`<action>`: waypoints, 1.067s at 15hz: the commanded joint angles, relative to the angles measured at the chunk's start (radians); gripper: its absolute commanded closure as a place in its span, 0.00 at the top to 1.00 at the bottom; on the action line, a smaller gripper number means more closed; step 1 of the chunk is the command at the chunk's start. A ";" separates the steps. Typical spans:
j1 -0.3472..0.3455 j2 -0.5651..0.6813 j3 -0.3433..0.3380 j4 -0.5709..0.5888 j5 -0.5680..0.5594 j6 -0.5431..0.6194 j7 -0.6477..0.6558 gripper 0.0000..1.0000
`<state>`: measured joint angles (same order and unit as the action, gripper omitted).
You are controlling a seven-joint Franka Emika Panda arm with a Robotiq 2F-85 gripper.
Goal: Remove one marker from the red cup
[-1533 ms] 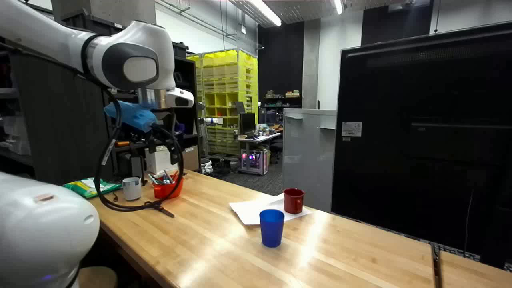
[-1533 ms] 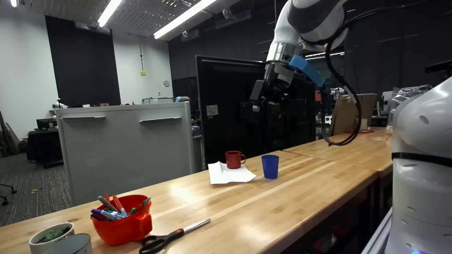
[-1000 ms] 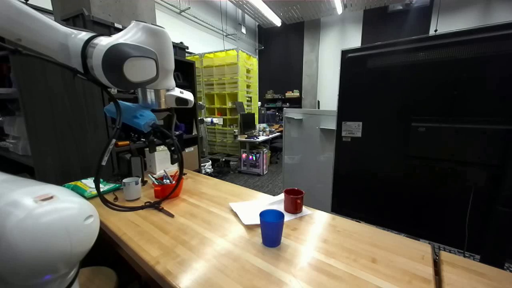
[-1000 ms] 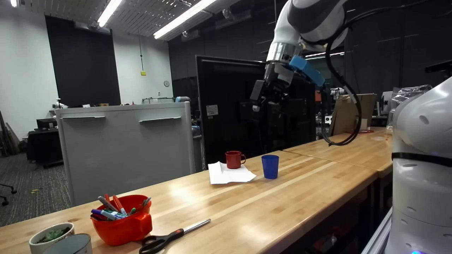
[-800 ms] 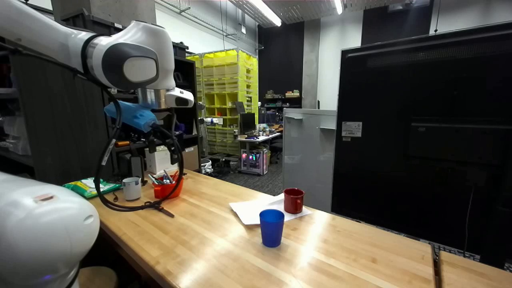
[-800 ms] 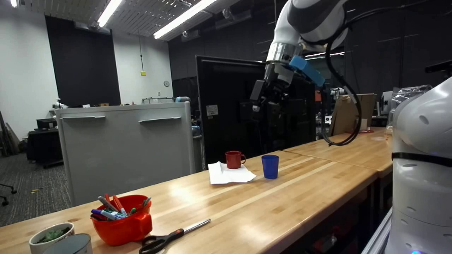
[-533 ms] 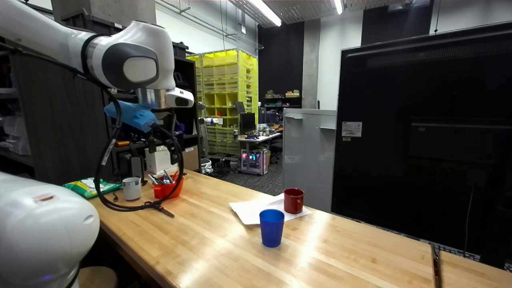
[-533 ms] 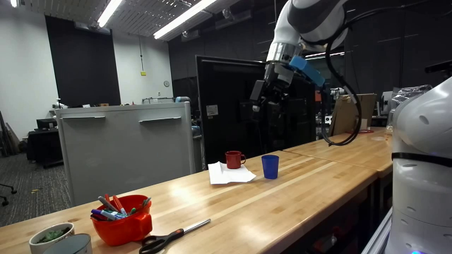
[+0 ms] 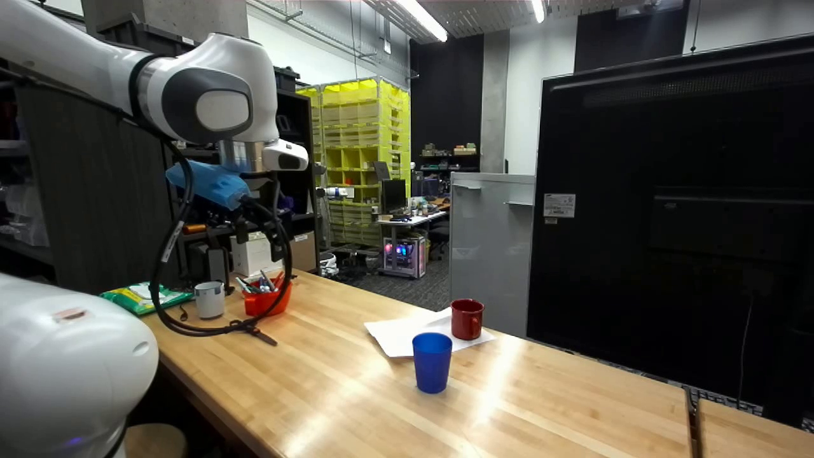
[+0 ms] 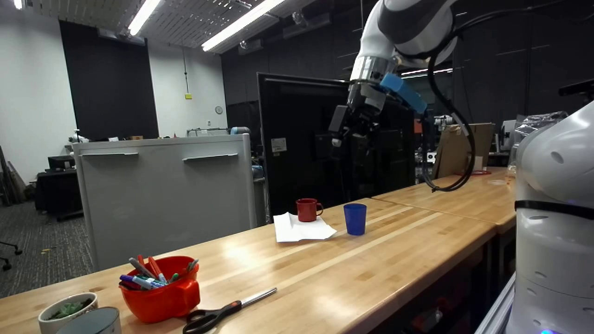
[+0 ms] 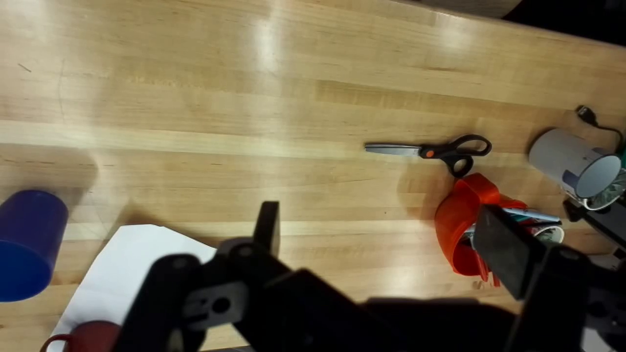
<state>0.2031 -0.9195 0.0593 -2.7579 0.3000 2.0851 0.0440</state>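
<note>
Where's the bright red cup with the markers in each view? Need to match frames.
In an exterior view: red cup left, below mid-height.
In an exterior view: red cup lower left.
Wrist view: red cup right of centre, partly covered.
Landmark in all three: blue cup.
</note>
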 commanded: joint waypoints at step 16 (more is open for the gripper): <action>0.053 0.157 0.168 0.108 -0.121 0.050 -0.007 1.00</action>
<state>0.2447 -0.7646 0.2381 -2.6517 0.1893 2.1370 0.0286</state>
